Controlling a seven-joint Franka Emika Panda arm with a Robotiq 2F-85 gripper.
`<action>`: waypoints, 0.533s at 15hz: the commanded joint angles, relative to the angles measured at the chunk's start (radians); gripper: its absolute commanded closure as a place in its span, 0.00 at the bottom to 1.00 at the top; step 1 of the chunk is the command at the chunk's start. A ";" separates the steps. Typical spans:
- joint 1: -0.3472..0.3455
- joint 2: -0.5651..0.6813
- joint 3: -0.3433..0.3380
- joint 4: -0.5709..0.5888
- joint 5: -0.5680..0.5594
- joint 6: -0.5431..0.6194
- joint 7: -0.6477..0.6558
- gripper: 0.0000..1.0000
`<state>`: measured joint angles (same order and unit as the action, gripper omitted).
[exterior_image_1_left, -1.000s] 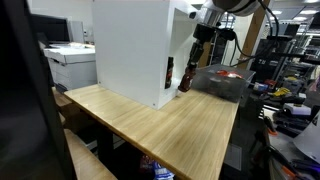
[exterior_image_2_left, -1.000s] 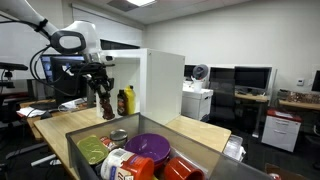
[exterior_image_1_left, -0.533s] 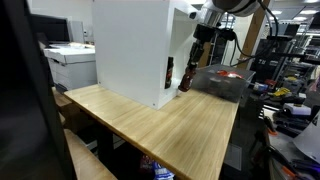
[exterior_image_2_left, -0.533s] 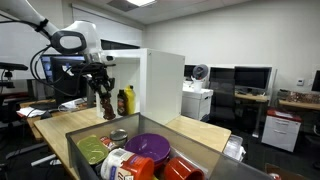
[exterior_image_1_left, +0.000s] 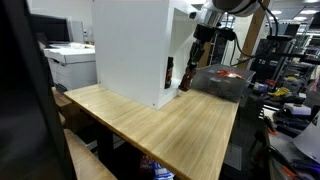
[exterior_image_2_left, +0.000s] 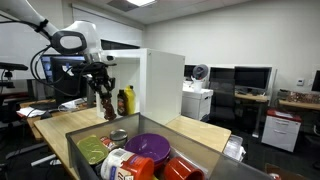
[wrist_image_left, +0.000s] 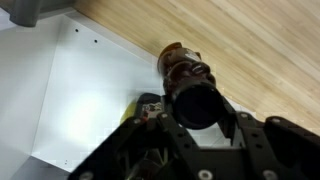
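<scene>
My gripper (exterior_image_2_left: 100, 86) is shut on a dark brown bottle (exterior_image_2_left: 106, 104) with a black cap and holds it upright just above the wooden table (exterior_image_2_left: 55, 130), beside the tall white box (exterior_image_2_left: 160, 85). In an exterior view the gripper (exterior_image_1_left: 196, 47) and bottle (exterior_image_1_left: 186, 78) hang at the box's open side. In the wrist view the jaws (wrist_image_left: 196, 118) clasp the bottle (wrist_image_left: 186, 75) by its cap. A yellow bottle (exterior_image_2_left: 125, 101) stands near it, inside the box; it also shows in the wrist view (wrist_image_left: 140, 106).
A grey bin (exterior_image_2_left: 82, 158) at the table's end holds a purple bowl (exterior_image_2_left: 150, 146), a green plate (exterior_image_2_left: 93, 150), a can and red items; it shows in the exterior view (exterior_image_1_left: 222, 82) behind the arm. Printers, monitors and desks surround the table (exterior_image_1_left: 160, 125).
</scene>
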<state>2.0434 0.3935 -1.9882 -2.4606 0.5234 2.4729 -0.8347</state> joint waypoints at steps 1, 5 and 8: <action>0.002 -0.032 -0.019 0.028 -0.022 0.044 -0.048 0.80; 0.021 -0.031 -0.021 0.060 -0.008 0.037 -0.071 0.80; 0.026 -0.043 -0.019 0.065 -0.003 0.041 -0.084 0.80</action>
<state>2.0541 0.3694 -1.9922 -2.4607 0.5214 2.5027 -0.8930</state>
